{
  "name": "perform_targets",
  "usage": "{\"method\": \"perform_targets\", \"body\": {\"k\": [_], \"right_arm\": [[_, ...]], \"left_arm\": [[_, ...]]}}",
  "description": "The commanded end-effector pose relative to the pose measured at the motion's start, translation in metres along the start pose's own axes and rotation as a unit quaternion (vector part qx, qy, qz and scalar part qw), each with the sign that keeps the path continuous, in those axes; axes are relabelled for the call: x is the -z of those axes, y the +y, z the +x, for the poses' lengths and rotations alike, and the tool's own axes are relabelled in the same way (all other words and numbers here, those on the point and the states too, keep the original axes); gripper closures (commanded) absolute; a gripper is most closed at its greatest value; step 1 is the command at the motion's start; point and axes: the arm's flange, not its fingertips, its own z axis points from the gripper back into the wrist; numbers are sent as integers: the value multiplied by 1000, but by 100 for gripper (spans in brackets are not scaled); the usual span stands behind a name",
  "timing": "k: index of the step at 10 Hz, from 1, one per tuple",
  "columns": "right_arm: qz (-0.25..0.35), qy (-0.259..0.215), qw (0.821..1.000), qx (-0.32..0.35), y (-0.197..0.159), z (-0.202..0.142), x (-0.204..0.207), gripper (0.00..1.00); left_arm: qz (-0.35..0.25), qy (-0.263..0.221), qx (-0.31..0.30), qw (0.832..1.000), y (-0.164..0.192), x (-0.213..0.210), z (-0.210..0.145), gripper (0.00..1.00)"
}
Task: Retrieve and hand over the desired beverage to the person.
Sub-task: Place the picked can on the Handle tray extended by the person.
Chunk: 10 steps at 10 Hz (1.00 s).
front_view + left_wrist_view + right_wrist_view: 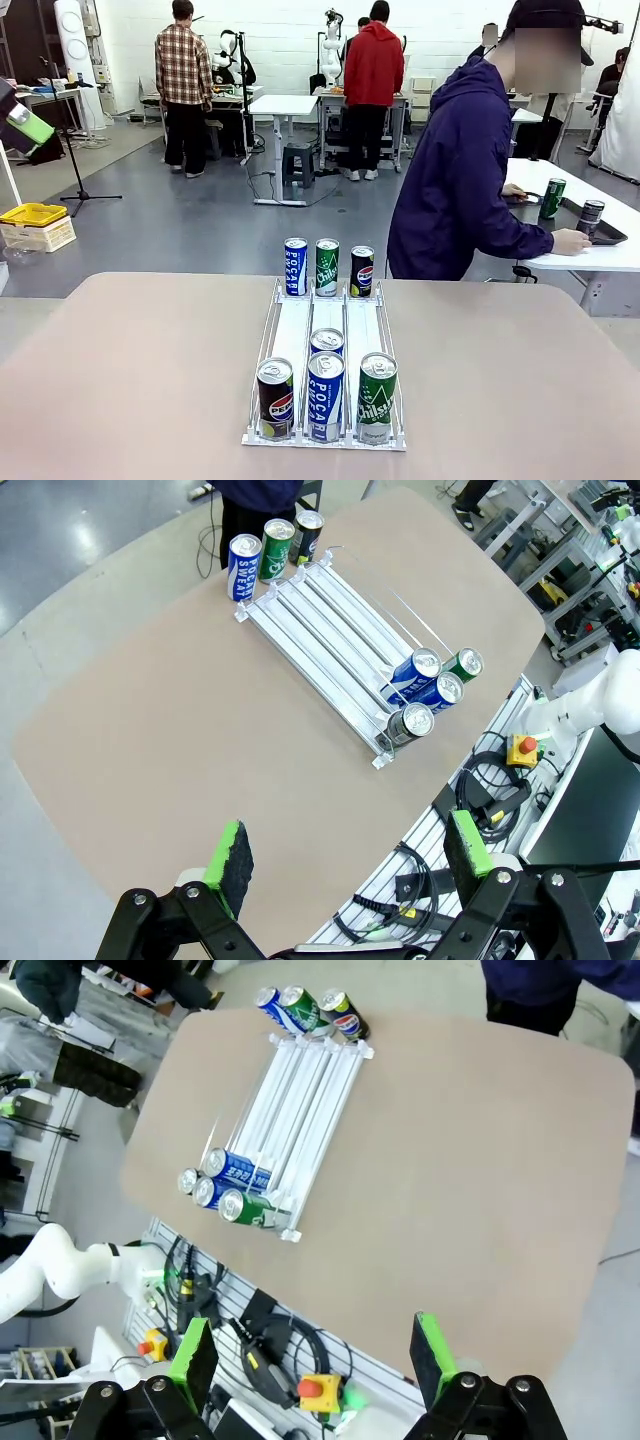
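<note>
A white three-lane rack [325,330] lies mid-table. At its far end stand a blue Pocari can [295,266], a green Chilsung can [327,266] and a Pepsi can [362,271]. At the near end are a Pepsi can [275,399], two Pocari cans [325,395] one behind the other, and a green can [377,397]. The person [460,180] in the navy jacket stands beyond the far right corner, turned toward a side table. My left gripper [350,850] hangs open high above the table. My right gripper [313,1358] is likewise open and empty, high up and well to the right of the rack [300,1100].
On the white side table [600,255] a dark tray [612,236] holds a dark can [591,215], with a green can [552,197] beside it, near the person's hands. A green-padded finger [30,128] shows at the front view's left edge. Two people stand at benches far back.
</note>
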Motion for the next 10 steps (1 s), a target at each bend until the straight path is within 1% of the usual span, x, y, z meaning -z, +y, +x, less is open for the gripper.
{"method": "perform_targets", "body": {"k": [1,10], "right_arm": [[11,-2,1000,7,2,3,1,0],[11,-2,1000,7,2,3,1,0]], "left_arm": [[2,5,-1,1000,-1,0,-2,0],[2,5,-1,1000,-1,0,-2,0]]}}
